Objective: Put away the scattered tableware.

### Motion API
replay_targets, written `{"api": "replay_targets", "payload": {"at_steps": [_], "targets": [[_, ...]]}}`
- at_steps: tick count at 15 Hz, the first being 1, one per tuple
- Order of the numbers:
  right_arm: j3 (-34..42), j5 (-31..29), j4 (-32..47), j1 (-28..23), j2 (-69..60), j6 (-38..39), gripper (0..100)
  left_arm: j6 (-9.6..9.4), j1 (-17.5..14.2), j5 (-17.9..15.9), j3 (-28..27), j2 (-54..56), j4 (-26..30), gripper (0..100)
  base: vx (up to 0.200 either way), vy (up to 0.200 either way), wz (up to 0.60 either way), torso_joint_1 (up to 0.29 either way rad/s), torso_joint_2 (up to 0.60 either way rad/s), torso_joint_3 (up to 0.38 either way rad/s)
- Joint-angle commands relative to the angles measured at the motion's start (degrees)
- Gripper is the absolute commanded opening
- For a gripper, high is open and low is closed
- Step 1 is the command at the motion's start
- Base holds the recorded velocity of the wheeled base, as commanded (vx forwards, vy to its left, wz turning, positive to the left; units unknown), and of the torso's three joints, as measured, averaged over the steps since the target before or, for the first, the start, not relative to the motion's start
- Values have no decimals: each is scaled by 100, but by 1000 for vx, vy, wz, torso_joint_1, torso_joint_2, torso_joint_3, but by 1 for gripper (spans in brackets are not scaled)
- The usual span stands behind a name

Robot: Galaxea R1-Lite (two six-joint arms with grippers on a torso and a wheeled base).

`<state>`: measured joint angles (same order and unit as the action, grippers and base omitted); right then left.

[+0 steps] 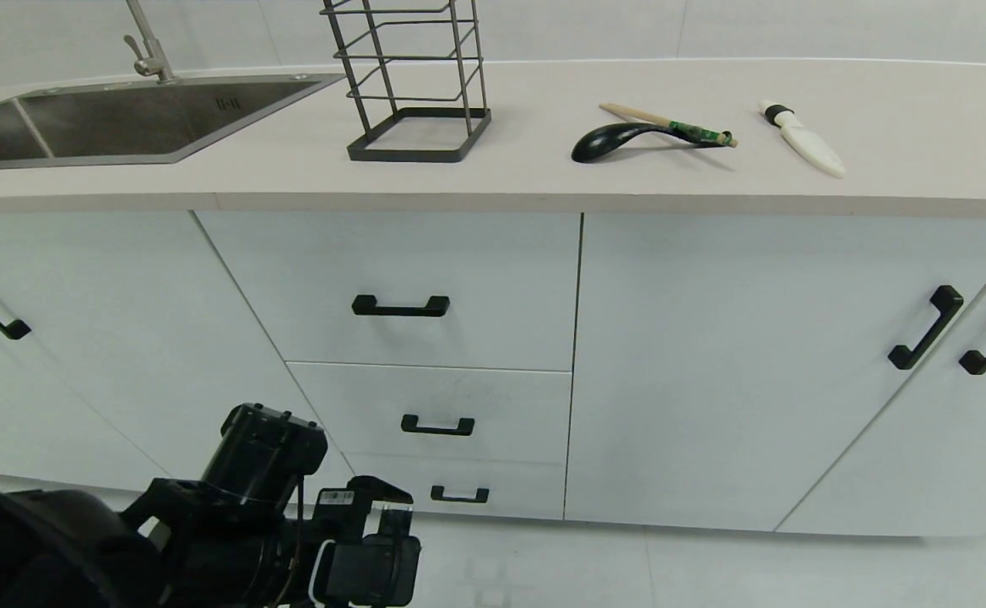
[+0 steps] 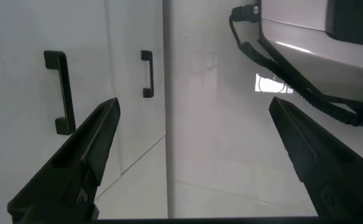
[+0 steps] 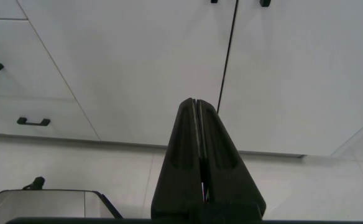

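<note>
As seen from the head, surface (image 1: pixel 527 169): far, above white cabinet doors (image 1: pixel 712 363).
Black spoon (image 1: pixel 607 142): lying right of centre on surface, handle meeting chopsticks (image 1: pixel 670 125).
White knife (image 1: pixel 801 139): farther right, apart from both.
Wire rack (image 1: pixel 413 84): upright, left of spoon; sink (image 1: pixel 121 114) far left.
Left wrist, left tool (image 2: pixel 194 162): fingers wide apart, holding nothing, facing cabinet handles (image 2: pixel 60 93).
Right wrist, right tool (image 3: pixel 200 162): fingers pressed together, nothing between, before cabinet doors.

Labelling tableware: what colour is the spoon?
The spoon is black; head view shows it best.
</note>
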<state>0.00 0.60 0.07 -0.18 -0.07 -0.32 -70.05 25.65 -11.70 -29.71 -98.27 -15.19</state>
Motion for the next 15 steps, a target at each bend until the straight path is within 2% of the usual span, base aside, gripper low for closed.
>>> {"api": "replay_targets", "payload": {"at_steps": [1, 2, 4, 6, 7, 9, 11, 13, 15], "targets": [[0, 2, 1, 1, 7, -3, 0, 26, 2, 54, -237, -439, -63, 100, 0, 0, 0, 0, 0, 0], [0, 2, 1, 1, 7, -3, 0, 26, 2, 72, -325, -535, -125, 100, 0, 0, 0, 0, 0, 0], [0, 2, 1, 1, 7, -3, 0, 70, 2, 344, -351, -694, -590, 100, 0, 0, 0, 0, 0, 0], [0, 2, 1, 1, 7, -3, 0, 237, 2, 502, -325, -852, -1047, 100, 0, 0, 0, 0, 0, 0], [0, 2, 1, 1, 7, -3, 0, 457, 2, 669, -299, -993, -1390, 100, 0, 0, 0, 0, 0, 0], [0, 2, 1, 1, 7, -3, 0, 554, 2, 757, -307, -1168, -1715, 100, 0, 0, 0, 0, 0, 0], [0, 2, 1, 1, 7, -3, 0, 571, 2, 757, -351, -1441, -2049, 100, 0, 0, 0, 0, 0, 0], [0, 2, 1, 1, 7, -3, 0, 738, -16, 757, -343, -1599, -2269, 100, 0, 0, 0, 0, 0, 0], [0, 2, -7, 1, 7, -3, 0, 782, -34, 757, -395, -1766, -2462, 100, 0, 0, 0, 0, 0, 0]]}}
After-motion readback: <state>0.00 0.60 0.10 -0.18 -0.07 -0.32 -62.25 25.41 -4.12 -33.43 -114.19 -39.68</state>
